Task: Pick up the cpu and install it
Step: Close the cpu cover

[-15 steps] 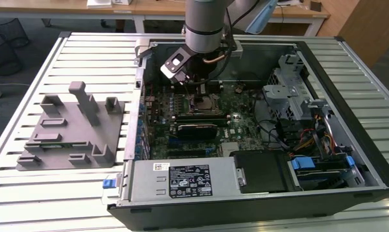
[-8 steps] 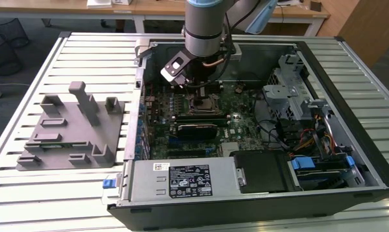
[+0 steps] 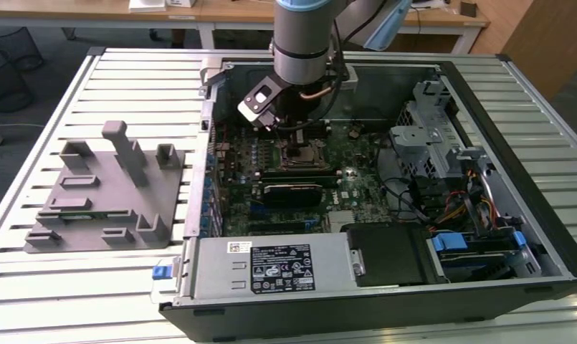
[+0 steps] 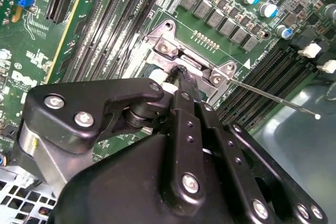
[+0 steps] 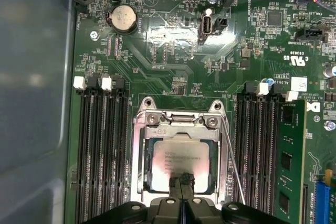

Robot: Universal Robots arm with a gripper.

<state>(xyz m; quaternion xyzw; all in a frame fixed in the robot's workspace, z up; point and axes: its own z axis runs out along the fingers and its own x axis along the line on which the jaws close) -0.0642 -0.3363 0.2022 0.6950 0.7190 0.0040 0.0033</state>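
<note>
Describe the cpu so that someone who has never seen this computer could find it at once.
Inside the open computer case lies a green motherboard. Between its two banks of black memory slots sits a silver socket frame. The cpu is the flat, pale silver square lying within that frame, unlike the dark slots and green board around it.

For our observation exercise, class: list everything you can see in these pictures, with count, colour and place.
table: one, pale slatted, under everything
fixture: one, grey, on table, exterior view's left
case: one, black, open, beside fixture
motherboard: one, green, inside case
cpu: one, silver, in socket frame
socket frame: one, silver, around cpu
coin battery: one, silver, on motherboard
arm: one, grey, above case
gripper: one, black, shut, tips over cpu
</note>
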